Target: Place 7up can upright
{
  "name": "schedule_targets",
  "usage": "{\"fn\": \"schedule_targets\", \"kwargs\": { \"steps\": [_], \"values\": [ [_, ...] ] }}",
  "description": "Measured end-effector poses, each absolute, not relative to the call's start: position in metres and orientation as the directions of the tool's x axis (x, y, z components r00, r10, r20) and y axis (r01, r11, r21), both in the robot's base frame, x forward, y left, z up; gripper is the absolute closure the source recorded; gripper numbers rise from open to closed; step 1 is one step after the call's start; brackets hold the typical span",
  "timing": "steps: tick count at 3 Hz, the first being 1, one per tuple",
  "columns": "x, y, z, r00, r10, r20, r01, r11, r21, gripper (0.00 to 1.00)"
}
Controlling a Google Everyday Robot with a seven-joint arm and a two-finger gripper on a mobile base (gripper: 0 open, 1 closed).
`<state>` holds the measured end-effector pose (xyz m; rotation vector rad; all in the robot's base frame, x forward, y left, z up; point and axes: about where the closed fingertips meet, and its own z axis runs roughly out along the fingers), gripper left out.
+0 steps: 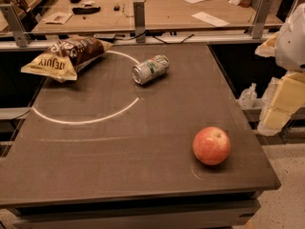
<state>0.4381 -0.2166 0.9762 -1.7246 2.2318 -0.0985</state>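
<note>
Dark, matte tabletop (119,166) fills most of the view, and a thin white ring (86,122) is drawn on its left half. Nearest the front edge, toward the right corner, a red-and-yellow apple (211,145) is seen resting on the surface, well apart from everything else. Farther back, near the middle of the table, the 7up can (150,69) is found lying on its side (not upright), its shiny end turned toward the front left and its body angled back to the right; it is placed at the ring's right-hand side, with nothing touching it. At the far left corner a brown-and-yellow chip bag (66,56) is laid flat, one end reaching past the table's left edge. Off the table's right side, at the frame's edge, the gripper (284,99) is held in the air, well apart from the can and holding nothing that can be seen; it is fully open. Beyond the table a metal rail (139,20) with upright brackets is set, and behind it a lighter wooden bench (162,8) is strewn with papers and small dark items.
</note>
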Motion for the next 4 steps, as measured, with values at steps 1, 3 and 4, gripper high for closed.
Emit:
{"fn": "schedule_targets", "kwargs": {
  "steps": [1,3,4],
  "values": [
    [0.438,-0.217,0.976,-0.221,-0.953,-0.207,-0.931,0.270,-0.246,0.00],
    [0.465,-0.202,0.987,-0.104,-0.983,-0.149,-0.955,0.141,-0.262,0.00],
    [0.501,-0.194,0.989,-0.011,-0.997,-0.072,-0.963,0.030,-0.269,0.00]
  ]
}}
